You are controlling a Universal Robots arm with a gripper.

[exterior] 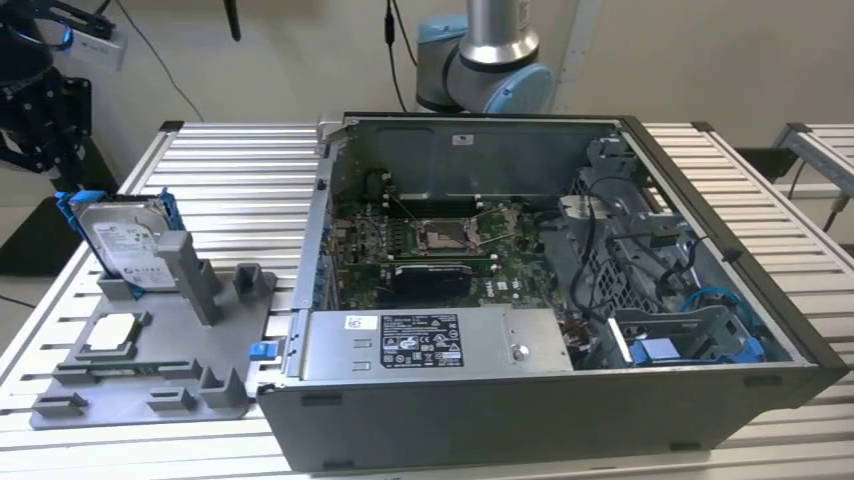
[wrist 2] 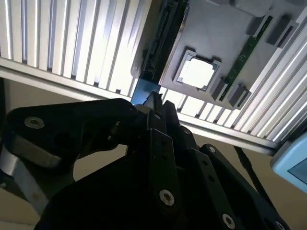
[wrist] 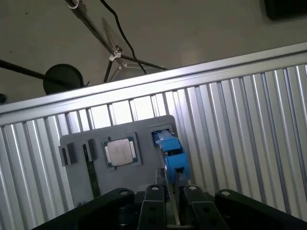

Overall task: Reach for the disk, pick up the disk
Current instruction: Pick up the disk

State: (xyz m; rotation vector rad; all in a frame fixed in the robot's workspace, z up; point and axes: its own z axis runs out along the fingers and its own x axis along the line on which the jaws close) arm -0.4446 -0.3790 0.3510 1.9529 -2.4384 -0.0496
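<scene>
Pincer (exterior: 38,130) hangs at the exterior view's far left, up above the disk (exterior: 127,240) and clear of it; its jaws are spread open. Disk stands on edge in a slot of the gray tray (exterior: 174,375) at the exterior view's left end of the slatted worktop (exterior: 227,170), with its blue bracket around it, and in both wrist views its edge (wrist: 170,151) (wrist 2: 158,43) lies just past the pincer (wrist: 170,184) (wrist 2: 154,103). Nearer on the same tray a square silver chip (exterior: 114,333) (wrist: 120,151) (wrist 2: 197,72) lies flat, and just beside the tray on the exterior view's right sits an open computer case (exterior: 534,400).
</scene>
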